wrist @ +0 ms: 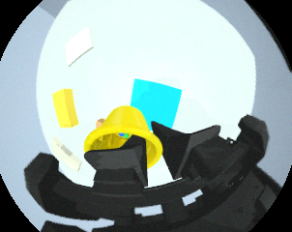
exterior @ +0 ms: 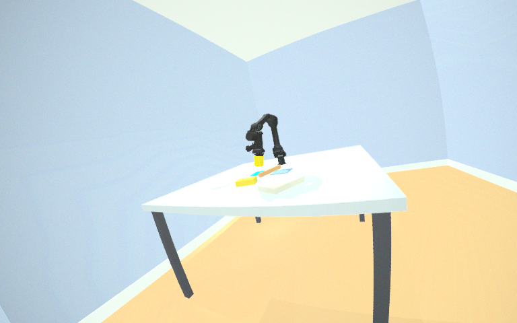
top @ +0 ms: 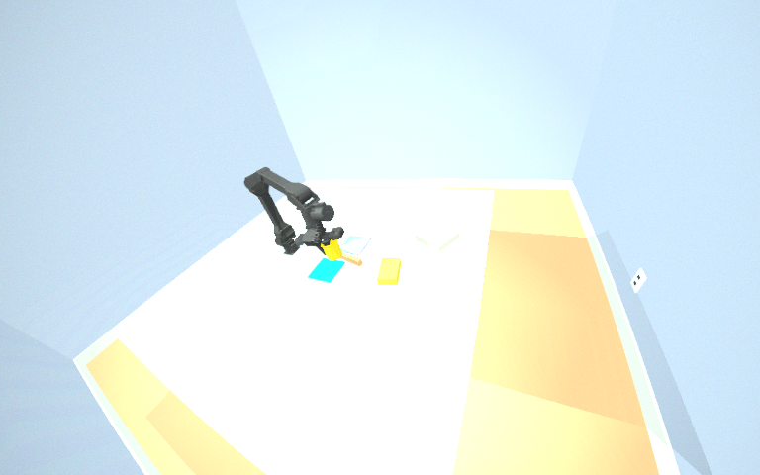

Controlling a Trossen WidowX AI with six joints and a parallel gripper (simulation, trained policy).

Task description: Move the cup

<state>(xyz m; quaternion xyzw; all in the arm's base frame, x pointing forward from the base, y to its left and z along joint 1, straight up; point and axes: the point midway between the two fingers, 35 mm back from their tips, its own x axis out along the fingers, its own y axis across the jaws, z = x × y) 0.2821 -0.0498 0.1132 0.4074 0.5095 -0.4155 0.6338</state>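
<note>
My gripper (top: 327, 239) (exterior: 258, 155) (wrist: 147, 124) is shut on the rim and wall of the yellow cup (top: 332, 249) (exterior: 258, 161) (wrist: 127, 116). The cup is held in the air, about upright, and in the exterior view it hangs above the table. Marbles (wrist: 123, 134), blue and green, show inside it in the wrist view; one finger hides part of the inside. The cyan pad (top: 325, 271) (exterior: 256, 173) (wrist: 157, 101) lies below, close by the cup. The blue pad (top: 357, 245) (exterior: 281, 171) lies at the bar's other side, out of the wrist view.
A wooden bar (top: 351, 259) (exterior: 269, 171) lies between the pads, partly behind the cup. A yellow block (top: 389, 271) (exterior: 246, 182) (wrist: 65, 108), a cream block (exterior: 281, 184) (wrist: 67, 155) and a thin white tile (exterior: 220, 186) (wrist: 79, 46) lie farther off.
</note>
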